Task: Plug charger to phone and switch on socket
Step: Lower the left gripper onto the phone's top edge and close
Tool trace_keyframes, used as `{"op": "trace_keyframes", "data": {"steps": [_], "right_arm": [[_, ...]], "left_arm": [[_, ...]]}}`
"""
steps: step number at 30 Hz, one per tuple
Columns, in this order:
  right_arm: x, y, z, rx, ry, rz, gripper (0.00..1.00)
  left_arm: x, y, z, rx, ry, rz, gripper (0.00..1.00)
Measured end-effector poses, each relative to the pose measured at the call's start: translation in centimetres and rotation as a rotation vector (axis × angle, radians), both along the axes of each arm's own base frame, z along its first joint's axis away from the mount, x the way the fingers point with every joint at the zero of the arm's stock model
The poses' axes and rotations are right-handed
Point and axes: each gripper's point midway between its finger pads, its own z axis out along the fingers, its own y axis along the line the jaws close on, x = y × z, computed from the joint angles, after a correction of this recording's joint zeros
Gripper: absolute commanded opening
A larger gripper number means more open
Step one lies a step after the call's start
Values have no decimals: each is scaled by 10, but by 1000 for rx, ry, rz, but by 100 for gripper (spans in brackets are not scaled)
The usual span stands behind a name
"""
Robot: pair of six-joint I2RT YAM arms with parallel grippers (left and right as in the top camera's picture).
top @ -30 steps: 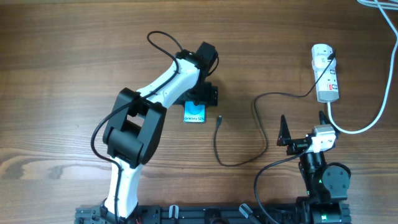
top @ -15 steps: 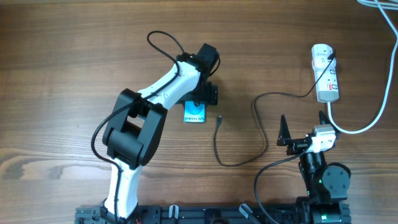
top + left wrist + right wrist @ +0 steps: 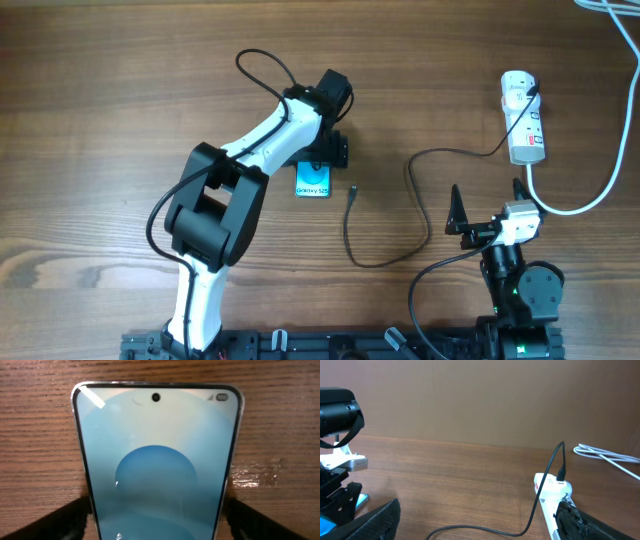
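Observation:
The phone lies flat on the wooden table, its teal screen filling the left wrist view. My left gripper is down over its far half, and its dark fingers rest against both long edges. The charger is a thin black cable that loops from its loose connector tip, just right of the phone, to a plug in the white socket. My right gripper hovers open near the front right, with the socket and cable ahead of its wide-apart jaws.
A thick white cord runs from the socket to the table's right edge and back up to the far corner. The left arm's white links stretch from the front edge to the phone. The right arm's base sits at the front right.

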Motion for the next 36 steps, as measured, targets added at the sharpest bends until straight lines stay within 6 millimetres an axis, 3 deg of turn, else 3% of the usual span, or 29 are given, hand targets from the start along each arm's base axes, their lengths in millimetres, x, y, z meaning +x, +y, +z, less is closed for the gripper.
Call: {"op": "trace_keyframes", "data": {"steps": [5, 7, 8, 19, 26, 36], "right_arm": [[0, 0, 0, 0, 0, 0, 100], [0, 0, 0, 0, 0, 0, 100], [0, 0, 0, 0, 0, 0, 99], [0, 0, 0, 0, 0, 0, 100], [0, 0, 0, 0, 0, 0, 100], [0, 0, 0, 0, 0, 0, 100]], "left_arm": [[-1, 1, 0, 0, 5, 3, 84], [-1, 1, 0, 2, 7, 6, 100], [-1, 2, 0, 2, 8, 6, 100], [-3, 4, 0, -1, 23, 23, 100], [-5, 4, 0, -1, 30, 26, 85], [-7, 4, 0, 0, 40, 26, 80]]}}
